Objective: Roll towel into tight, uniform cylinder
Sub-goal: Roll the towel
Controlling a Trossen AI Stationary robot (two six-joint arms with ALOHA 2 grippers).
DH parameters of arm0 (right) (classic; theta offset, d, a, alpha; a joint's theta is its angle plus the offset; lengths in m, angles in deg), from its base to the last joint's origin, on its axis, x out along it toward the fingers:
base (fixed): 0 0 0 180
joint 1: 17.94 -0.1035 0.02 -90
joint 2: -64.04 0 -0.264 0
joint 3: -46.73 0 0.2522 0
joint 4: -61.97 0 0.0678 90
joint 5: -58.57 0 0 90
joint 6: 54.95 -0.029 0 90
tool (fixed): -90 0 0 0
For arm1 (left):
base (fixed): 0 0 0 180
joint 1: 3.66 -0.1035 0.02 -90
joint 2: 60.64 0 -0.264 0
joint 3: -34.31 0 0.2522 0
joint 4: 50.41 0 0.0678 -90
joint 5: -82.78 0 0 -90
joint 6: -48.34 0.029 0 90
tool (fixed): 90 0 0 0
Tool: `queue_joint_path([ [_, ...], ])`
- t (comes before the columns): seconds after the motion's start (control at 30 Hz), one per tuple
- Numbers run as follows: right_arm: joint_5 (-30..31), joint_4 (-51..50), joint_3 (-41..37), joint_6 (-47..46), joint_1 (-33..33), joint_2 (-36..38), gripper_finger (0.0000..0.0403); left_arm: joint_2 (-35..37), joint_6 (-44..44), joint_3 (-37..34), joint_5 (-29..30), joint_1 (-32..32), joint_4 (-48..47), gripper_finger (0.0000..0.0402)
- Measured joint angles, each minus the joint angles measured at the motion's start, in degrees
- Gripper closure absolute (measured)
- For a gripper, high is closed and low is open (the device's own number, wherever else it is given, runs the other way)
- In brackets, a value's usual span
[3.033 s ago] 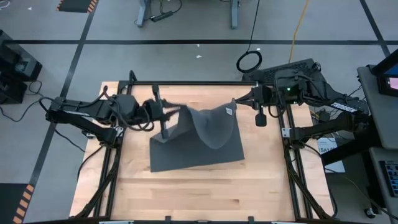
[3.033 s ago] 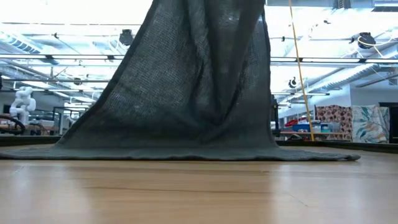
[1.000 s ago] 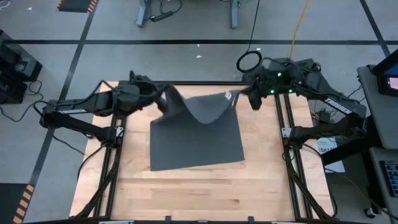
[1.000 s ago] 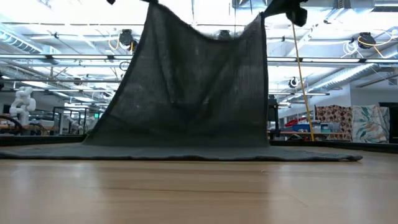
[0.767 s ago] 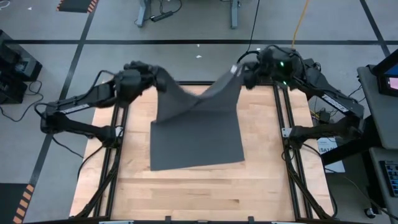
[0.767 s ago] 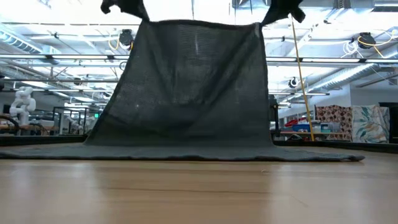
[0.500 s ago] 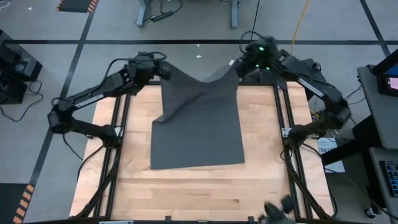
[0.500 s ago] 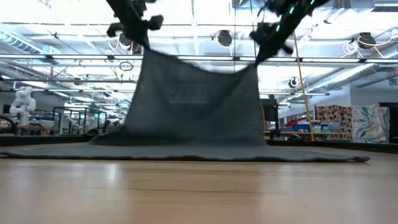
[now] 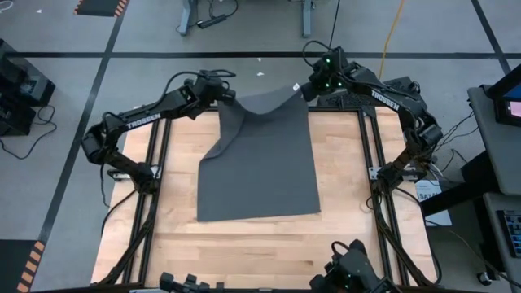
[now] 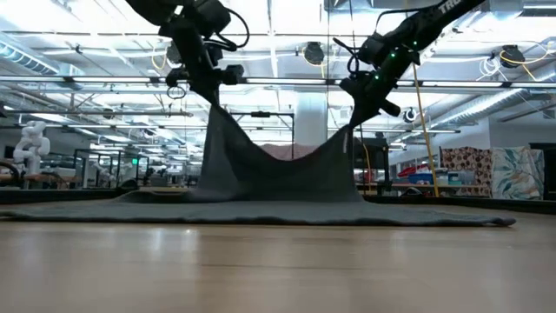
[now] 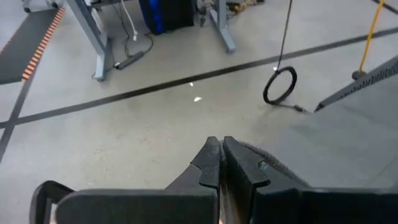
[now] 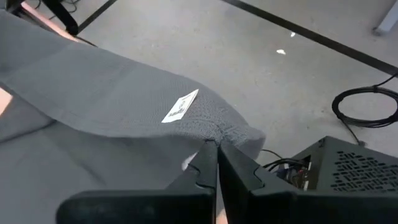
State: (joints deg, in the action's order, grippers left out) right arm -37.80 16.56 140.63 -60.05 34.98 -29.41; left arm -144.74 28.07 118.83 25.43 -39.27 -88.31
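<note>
The dark grey towel [image 9: 259, 167] lies with its near part flat on the wooden table [image 9: 244, 244]. Its far edge [image 10: 278, 169] is lifted and sags between my two grippers. My left gripper [image 9: 224, 99] is shut on the far left corner. My right gripper [image 9: 303, 88] is shut on the far right corner, close to the small white tag [image 12: 180, 107]. Both grippers hang over the table's far edge. My left gripper pinches the towel's far left corner [image 11: 266, 164] between its two shut fingers, slanting down from the left. The cloth falls away below the fingers toward the table. My right gripper pinches the far right corner [image 12: 231, 132], just beyond the white tag, between its two shut fingers, slanting down. The held edge droops slack between the two grippers.
Black frame rails run along the table's left side [image 9: 155, 179] and right side [image 9: 368, 179]. A dark box [image 12: 348, 168] and a cable loop [image 11: 280, 86] sit on the floor past the far edge. Dark hardware [image 9: 350, 273] stands at the near edge.
Both grippers have carried the towel's far edge toward the table's far edge and downward, still shut on the corners. The raised part has sunk and spread out, so more cloth lies flat. The near edge has stayed in place.
</note>
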Motion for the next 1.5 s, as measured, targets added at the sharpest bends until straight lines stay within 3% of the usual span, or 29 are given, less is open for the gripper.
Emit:
queue_joint_path([
  [0.1,-0.73,-1.71,0.0,1.51,-0.13,0.02,0.0403,-0.03,-0.42,0.0,-0.47,0.0,-1.52,0.0391],
  [0.27,-1.05,-3.49,0.0,4.11,-0.13,0.02,0.0403,-0.03,-1.79,0.0,4.25,-0.39,-5.82,0.0391],
  [0.53,-1.18,-3.73,0.0,-0.54,-0.17,0.03,0.0396,-0.03,-1.81,0.0,3.18,-0.72,-5.84,0.0391],
  [0.87,3.65,-14.32,-0.01,-6.26,-0.15,4.23,0.029,-0.03,-1.38,0.0,4.06,-1.0,-3.82,0.0391],
  [1.0,0.31,-16.93,-0.01,-7.88,-0.51,8.31,0.0251,-0.03,-1.03,0.0,4.21,-1.99,-0.61,0.0391],
  [1.1,-2.98,-20.1,0.0,-8.75,-2.66,10.4,0.0236,-0.01,1.64,0.0,4.25,-2.75,1.85,0.0391],
  [1.3,-2.51,-29.74,-0.4,-8.82,-11.03,11.34,0.0233,-0.01,5.54,0.0,4.11,-4.71,4.04,0.0391],
  [1.5,-4.54,-30.34,-8.5,-19.11,-20.75,11.3,0.0247,-0.01,6.06,0.0,-0.61,-5.58,3.95,0.0377],
])
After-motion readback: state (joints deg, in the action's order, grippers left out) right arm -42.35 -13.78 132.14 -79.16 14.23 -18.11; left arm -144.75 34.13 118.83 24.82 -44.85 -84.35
